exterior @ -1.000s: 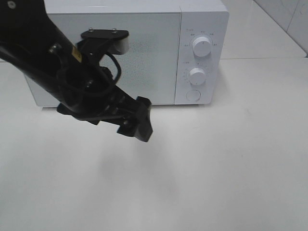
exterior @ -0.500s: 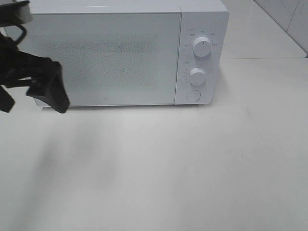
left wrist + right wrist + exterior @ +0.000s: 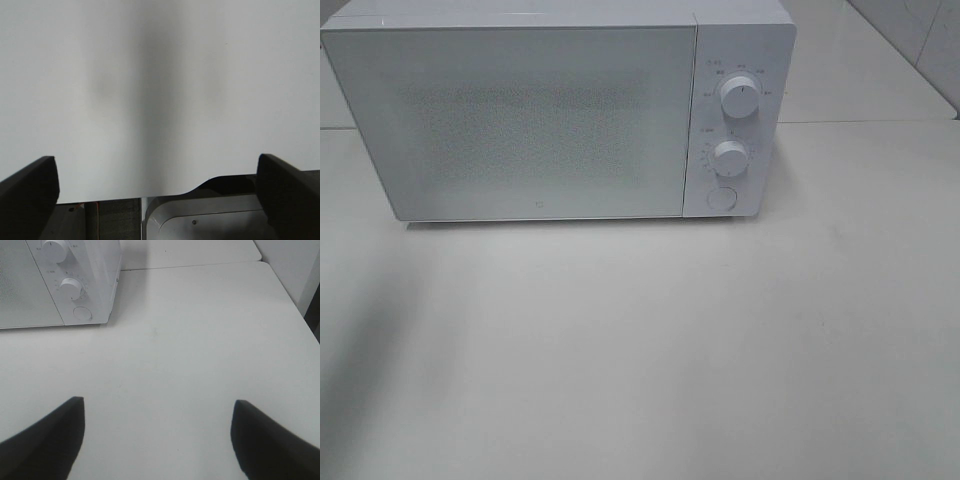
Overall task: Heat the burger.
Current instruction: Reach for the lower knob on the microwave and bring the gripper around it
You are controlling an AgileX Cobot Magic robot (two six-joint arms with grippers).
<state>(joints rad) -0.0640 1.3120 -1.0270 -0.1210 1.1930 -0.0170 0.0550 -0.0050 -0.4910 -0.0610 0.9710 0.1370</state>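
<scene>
The burger is out of view in every frame. A white microwave [image 3: 540, 120] stands at the back of the table with its door shut; the right wrist view catches its control side [image 3: 75, 285]. Neither arm appears in the exterior high view. My left gripper [image 3: 157, 165] is open over bare white tabletop, with nothing between its dark fingers [image 3: 30, 190]. My right gripper [image 3: 159, 405] is also open and empty, hovering over the table in front of and to the right of the microwave.
The microwave panel carries two round knobs [image 3: 740, 97] [image 3: 730, 158] and a round button [image 3: 721, 198]. White tabletop [image 3: 670, 350] stretches in front. In the left wrist view the table's edge and a grey metal frame [image 3: 200, 220] lie under the gripper.
The left arm, which stood in front of the microwave door a second ago, has swung away to the left and out of the exterior high view. The door stays shut.
</scene>
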